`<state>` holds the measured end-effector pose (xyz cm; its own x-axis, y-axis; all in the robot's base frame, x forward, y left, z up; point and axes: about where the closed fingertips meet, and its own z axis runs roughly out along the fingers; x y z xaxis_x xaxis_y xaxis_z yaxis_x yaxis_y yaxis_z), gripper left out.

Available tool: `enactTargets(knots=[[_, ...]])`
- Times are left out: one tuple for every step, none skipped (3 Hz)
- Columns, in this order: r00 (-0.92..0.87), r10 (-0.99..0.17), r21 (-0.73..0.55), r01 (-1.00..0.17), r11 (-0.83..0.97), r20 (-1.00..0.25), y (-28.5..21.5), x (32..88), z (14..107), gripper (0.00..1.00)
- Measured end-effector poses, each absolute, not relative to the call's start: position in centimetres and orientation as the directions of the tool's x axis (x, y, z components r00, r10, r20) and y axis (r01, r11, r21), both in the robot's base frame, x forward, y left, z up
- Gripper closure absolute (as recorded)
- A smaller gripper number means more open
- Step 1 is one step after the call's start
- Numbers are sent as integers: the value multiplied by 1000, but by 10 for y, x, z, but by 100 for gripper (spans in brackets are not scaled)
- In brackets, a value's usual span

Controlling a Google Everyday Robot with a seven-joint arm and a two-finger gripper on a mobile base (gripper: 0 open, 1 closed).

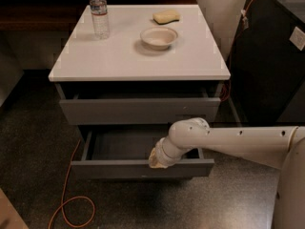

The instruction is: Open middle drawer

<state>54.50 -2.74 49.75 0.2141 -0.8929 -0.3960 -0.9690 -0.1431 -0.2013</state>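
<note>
The middle drawer (109, 169) is a flat dark-grey, handle-less drawer under the white-topped cabinet (119, 61). It stands pulled out toward me, and its plain grey tray (124, 147) shows inside. My gripper (157, 160) is at the end of the white arm (238, 140), which reaches in from the right. The gripper sits on the top edge of the drawer's front panel, right of its middle. Its tip is hidden against the panel. Above it, the top drawer (138, 110) stands slightly out.
A water bottle (99, 12), a white bowl (159, 36) and a yellow sponge (166, 16) stand on the cabinet top. An orange cable (66, 199) loops on the dark floor at the front left. A black cabinet (271, 56) stands at the right.
</note>
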Motion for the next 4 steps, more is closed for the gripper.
enactTargets(knots=[[208, -895, -190, -971, -142, -395, -26, 552, 505, 69], [194, -896, -178, -975, -132, -399, -26, 566, 502, 92], [179, -895, -175, -978, -115, -410, -26, 582, 489, 100], [171, -892, -173, -979, -107, -418, -23, 597, 470, 100]])
